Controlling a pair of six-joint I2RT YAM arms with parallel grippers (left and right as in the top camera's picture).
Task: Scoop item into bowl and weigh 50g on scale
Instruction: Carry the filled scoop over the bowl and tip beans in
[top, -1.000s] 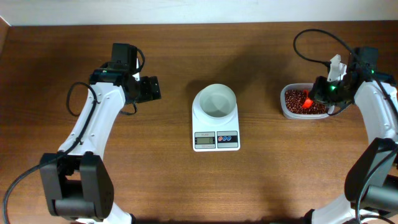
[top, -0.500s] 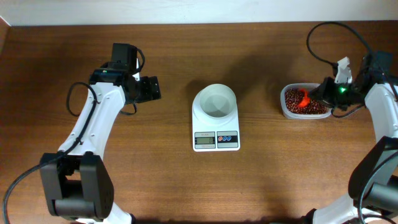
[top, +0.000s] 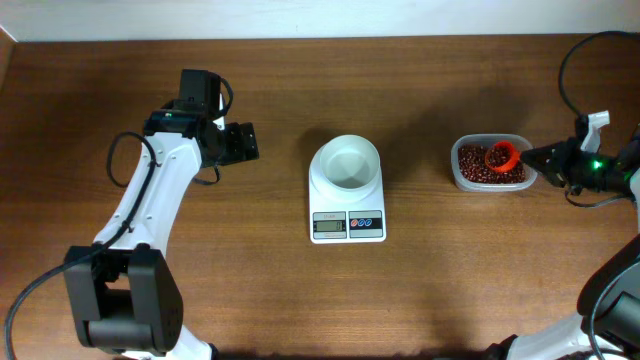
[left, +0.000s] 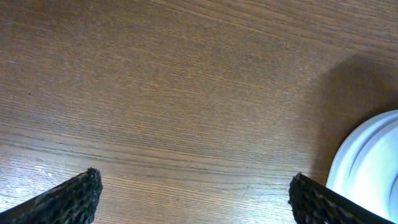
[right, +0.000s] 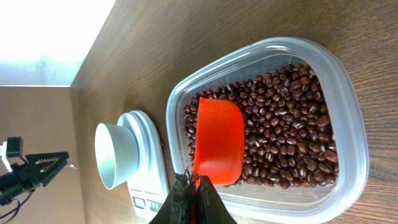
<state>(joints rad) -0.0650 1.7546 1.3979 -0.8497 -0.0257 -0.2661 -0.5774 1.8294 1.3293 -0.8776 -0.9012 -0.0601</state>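
Note:
The white bowl (top: 347, 162) stands on the white scale (top: 347, 200) at the table's middle; both also show in the right wrist view, bowl (right: 115, 155) and scale (right: 149, 180). The dark red-brown beans (top: 482, 170) fill a clear plastic tub (top: 490, 185), seen closer in the right wrist view (right: 286, 134). My right gripper (top: 545, 158) is shut on the handle of an orange scoop (right: 217, 146), whose cup rests over the beans. My left gripper (top: 240, 142) is open and empty, to the left of the scale, above bare wood (left: 193, 193).
The tub's rim (right: 348, 124) stands close to the table's right side. The wall edge runs along the back. A cable (top: 580, 50) loops above the right arm.
My right arm has drawn back to the right, away from the tub. The scoop has shifted right with it, its cup still over the beans. The left arm has not moved.

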